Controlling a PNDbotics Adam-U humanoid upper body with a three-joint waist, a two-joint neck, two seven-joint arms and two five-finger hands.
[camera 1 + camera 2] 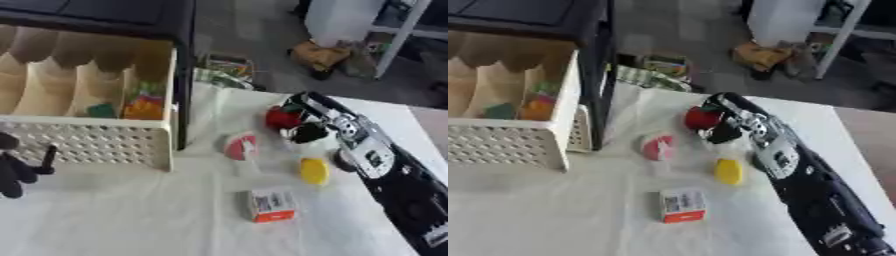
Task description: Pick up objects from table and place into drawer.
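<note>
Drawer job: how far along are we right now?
Partly done. The drawer already holds a few colourful items. The right hand is on the red object, fingers curled around it. Still on the table: the pink round item, yellow object and small box. The left hand idles at lower left.

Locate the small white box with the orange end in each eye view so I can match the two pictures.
Left eye view: the white and orange box lies on the white cloth, low and right of centre.
Right eye view: the same box lies low, at about centre.
Shared landmark: the yellow object lies just up and right of it in both.
</note>
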